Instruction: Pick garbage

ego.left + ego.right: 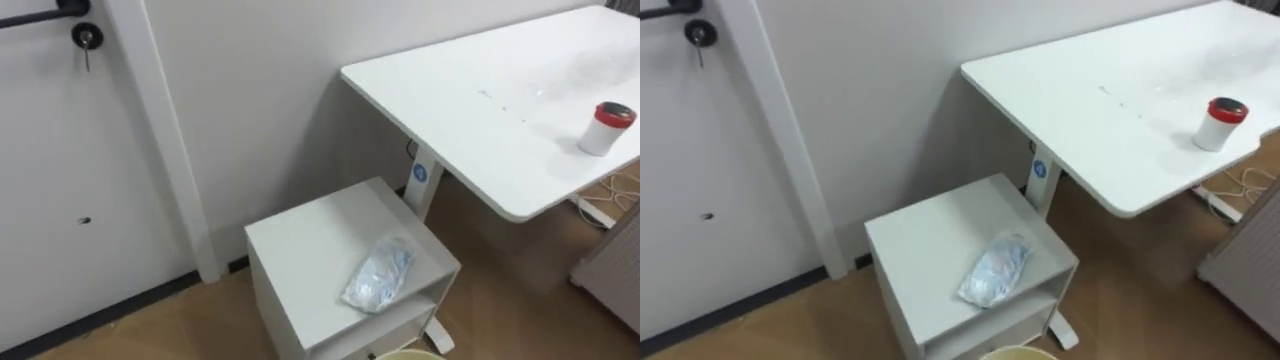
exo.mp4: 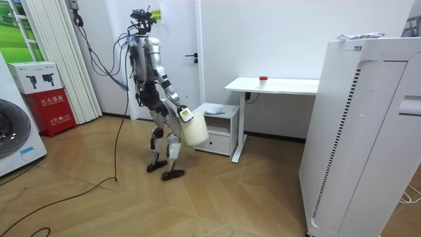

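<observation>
Crumpled plastic bag (image 1: 380, 275) lies on top of the low white cabinet (image 1: 310, 240) just beside the table (image 1: 480, 120), nothing touching it; robot stands facing the cabinet, right robot hand (image 2: 186, 116) at the rim of a cream bin (image 2: 195, 131), can't tell its grip.

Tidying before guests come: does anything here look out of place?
Yes: a crumpled plastic bag lies on the small white cabinet, near its front edge, looking like litter. The red-lidded pot on the white desk stands upright; nothing spilled.
</observation>
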Available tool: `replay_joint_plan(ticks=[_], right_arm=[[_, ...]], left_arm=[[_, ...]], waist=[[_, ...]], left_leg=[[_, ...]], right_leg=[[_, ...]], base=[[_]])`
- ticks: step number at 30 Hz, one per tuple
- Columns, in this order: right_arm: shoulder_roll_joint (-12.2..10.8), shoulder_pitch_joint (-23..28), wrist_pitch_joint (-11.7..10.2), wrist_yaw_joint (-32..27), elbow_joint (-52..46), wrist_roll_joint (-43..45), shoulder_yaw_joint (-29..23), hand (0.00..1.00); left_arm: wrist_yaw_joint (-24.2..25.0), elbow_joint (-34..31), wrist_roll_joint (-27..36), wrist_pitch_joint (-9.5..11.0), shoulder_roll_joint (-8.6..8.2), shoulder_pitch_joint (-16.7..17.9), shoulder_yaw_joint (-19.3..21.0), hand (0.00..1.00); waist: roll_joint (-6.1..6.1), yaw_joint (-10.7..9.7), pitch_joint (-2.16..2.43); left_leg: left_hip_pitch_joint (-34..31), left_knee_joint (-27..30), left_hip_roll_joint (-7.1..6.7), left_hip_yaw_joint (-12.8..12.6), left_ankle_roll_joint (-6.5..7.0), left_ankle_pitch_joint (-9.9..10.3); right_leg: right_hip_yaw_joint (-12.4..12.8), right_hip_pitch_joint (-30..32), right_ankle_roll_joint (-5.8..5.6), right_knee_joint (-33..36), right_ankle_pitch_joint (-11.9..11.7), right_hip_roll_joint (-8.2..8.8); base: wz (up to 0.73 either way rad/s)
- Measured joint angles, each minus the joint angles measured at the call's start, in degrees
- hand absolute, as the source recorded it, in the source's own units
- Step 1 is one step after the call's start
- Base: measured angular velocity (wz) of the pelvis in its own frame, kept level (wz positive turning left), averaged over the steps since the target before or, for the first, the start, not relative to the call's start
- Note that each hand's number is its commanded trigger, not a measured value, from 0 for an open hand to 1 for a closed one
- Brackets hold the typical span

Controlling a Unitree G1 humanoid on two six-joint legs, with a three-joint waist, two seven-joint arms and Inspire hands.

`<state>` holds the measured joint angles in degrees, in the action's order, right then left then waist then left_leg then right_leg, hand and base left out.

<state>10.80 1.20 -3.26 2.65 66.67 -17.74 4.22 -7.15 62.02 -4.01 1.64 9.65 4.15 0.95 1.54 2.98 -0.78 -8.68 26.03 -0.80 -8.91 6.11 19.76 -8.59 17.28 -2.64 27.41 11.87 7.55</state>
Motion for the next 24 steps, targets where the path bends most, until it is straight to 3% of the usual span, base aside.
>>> replay_joint_plan(ticks=[2,6,9,10,11,13,16,19,23,24], right_arm=[[0.0,-0.7,-1.0,0.2,1.3,0.1,0.2,1.0],[0.6,-4.9,-2.7,0.4,3.7,0.2,2.0,1.0],[1.0,-8.4,-3.0,0.5,6.2,-0.3,5.3,1.0],[0.9,-9.8,-3.0,0.7,7.1,-0.2,5.8,1.0],[1.0,-10.9,-3.3,0.6,7.3,-0.4,5.7,1.0],[1.0,-12.0,-3.4,1.3,7.1,-1.0,5.8,1.0],[0.9,-12.4,-4.1,1.8,6.4,-1.5,6.4,1.0],[1.3,-12.4,-4.1,1.3,4.9,-2.8,7.9,1.0],[3.0,-12.4,-4.3,0.4,2.5,-5.9,9.4,1.0],[3.1,-12.4,-4.4,0.2,2.2,-6.5,9.8,1.0]], left_arm=[[-0.8,-0.3,-0.7,1.3,-0.34,-2.8,-0.1,0.0],[-2.7,-2.9,-2.4,2.3,-0.35,-8.2,-0.5,0.0],[-4.4,-3.6,-1.0,4.7,0.51,-14.8,-3.5,0.0],[-4.9,-3.6,-1.2,5.9,0.83,-18.2,-5.2,0.0],[-5.2,-3.6,-1.1,7.4,1.13,-21.9,-7.4,0.0],[-6.3,-4.6,-1.3,9.3,1.36,-25.2,-8.1,0.0],[-8.7,-4.5,-1.7,9.9,2.53,-25.7,-8.0,0.0],[-10.2,-4.5,-1.5,9.9,4.34,-27.4,-7.9,0.0],[-13.5,-4.3,-1.2,10.0,4.46,-30.8,-8.8,0.0],[-14.1,-4.3,-1.2,10.0,4.5,-31.3,-9.1,0.0]], waist=[[-0.47,-1.0,0.62],[-2.14,-2.1,-0.13],[-2.69,-3.8,-0.73],[-2.65,-5.1,-1.64],[-3.29,-5.9,-1.78],[-2.03,-5.0,-2.3],[-2.27,-5.3,-2.32],[-2.8,-7.7,-2.51],[-3.87,-9.7,-3.34],[-3.9,-9.9,-3.36]], left_leg=[[-0.9,0.6,1.02,0.1,-0.59,0.0],[-3.7,1.6,1.6,-0.6,-1.93,-0.8],[-9.0,8.3,2.54,-2.6,-3.53,-1.7],[-12.0,7.2,3.02,-1.9,-4.45,-1.8],[-14.7,4.3,4.33,-2.9,-2.56,-3.0],[-16.4,5.1,4.15,-6.1,-1.78,-3.5],[-17.8,5.8,4.07,-6.6,-1.77,-3.5],[-20.1,5.9,4.29,-6.4,-1.79,-3.5],[-22.8,7.4,4.73,-6.6,-1.79,-3.4],[-23.1,7.5,4.79,-6.7,-1.79,-3.3]], right_leg=[[0.0,-0.2,0.04,-1.8,-2.0,-1.65],[1.3,1.7,0.66,-2.4,-2.3,-2.11],[6.2,3.0,0.4,-2.9,-2.5,-2.18],[9.2,4.0,0.0,-2.6,-2.7,-2.23],[10.6,6.9,-1.03,-0.5,-2.2,-2.42],[9.4,11.0,-1.65,1.4,-1.8,-1.9],[7.4,12.8,-1.16,1.1,-2.7,-1.62],[6.5,15.4,-0.62,1.5,-3.1,-1.69],[6.5,18.6,-0.17,3.6,-3.4,-1.77],[6.6,19.1,-0.09,3.9,-3.5,-1.82]], base=[[0.24],[-0.09],[0.09],[0.54],[0.44],[-0.3],[-0.62],[-0.1],[-0.03],[-0.07]])
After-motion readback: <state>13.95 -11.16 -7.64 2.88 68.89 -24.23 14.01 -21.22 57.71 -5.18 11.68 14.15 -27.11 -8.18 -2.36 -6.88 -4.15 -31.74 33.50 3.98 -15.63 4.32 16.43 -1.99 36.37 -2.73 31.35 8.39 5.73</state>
